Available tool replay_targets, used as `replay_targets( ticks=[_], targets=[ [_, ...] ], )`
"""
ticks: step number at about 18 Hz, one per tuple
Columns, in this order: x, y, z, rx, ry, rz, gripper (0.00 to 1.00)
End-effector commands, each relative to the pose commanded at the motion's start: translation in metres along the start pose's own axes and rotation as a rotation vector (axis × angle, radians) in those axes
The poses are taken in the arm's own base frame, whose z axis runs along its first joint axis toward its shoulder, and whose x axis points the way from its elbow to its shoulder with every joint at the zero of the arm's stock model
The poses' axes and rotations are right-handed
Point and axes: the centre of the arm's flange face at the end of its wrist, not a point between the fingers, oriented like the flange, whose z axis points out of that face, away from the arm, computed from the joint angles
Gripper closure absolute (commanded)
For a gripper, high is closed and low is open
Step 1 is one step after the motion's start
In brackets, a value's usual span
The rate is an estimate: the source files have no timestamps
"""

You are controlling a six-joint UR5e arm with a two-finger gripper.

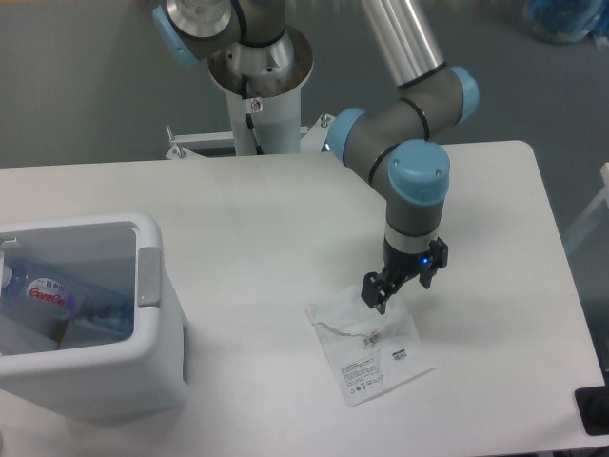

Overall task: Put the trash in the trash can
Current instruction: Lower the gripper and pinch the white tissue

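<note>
Bag point(369, 347) film lies flat on the table, just below and left of the gripper point(392, 288), whose jaws are parted and empty. It is judged light, limp and slippery; its crumpled upper edge could be pinched.

A white table point(238, 219) with rounded corners fills most of the view, its surface smooth and matte. Beyond its far edge lies a grey floor point(86, 86). A white metal bracket or frame piece point(195, 143) shows just behind the table's far edge, near the middle. At the top right corner, a bluish, crumpled object point(566, 19) rests on the floor, cut off by the frame. A small dark object point(595, 411) sits at the lower right edge, only partly in view, and a pale edge point(603, 181) shows at the far right
</note>
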Motion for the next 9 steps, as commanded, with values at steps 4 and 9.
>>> replay_targets(
  ticks=[4,9],
  targets=[
    [0.000,-0.006,0.016,-0.015,0.004,0.002,0.00],
    [-0.002,-0.019,0.022,-0.006,0.006,0.001,0.00]
  ],
)
